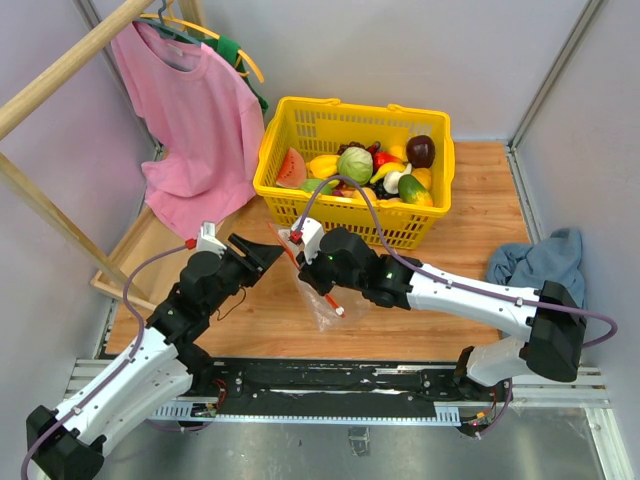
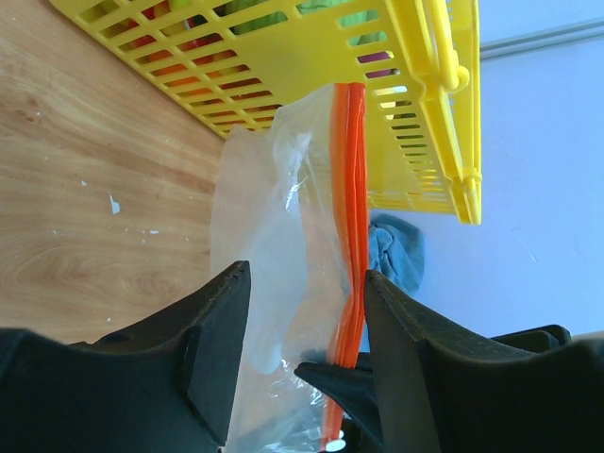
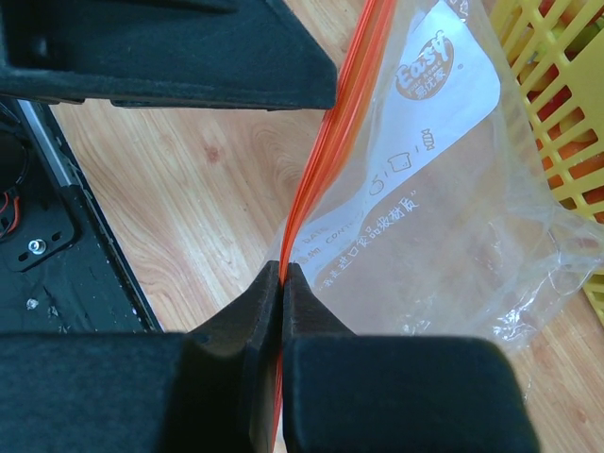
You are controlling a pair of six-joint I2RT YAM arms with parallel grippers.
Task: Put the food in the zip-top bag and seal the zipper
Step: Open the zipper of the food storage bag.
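Nearest me, the right end effector (image 3: 283,269) has its fingers pressed together on the thin orange-red zipper strip (image 3: 332,142) of the clear crinkly plastic zip-top bag (image 3: 444,217). It pinches the strip near its middle, so the bag hangs between the two arms over the wooden bench (image 1: 260,322). The left end effector (image 2: 302,321) is spread wide, with the film and the strip standing in the gap between its fingers. The strip runs just beside one finger, though I cannot tell whether it touches. The bag looks flat and empty (no bulge in either wrist view), so I judge loading has not begun. It should handle as almost weightless, limp and slick. Film would slip or stretch in a grip, so the stiffer strip is where I'd take hold, one lip per arm to open the mouth. Further back stands the yellow slotted plastic basket (image 1: 350,222), with the glossy toy fruits and vegetables (image 1: 355,163) piled inside. These are hard, smooth and rounded, and likely to squirt out unless pinched across the middle.
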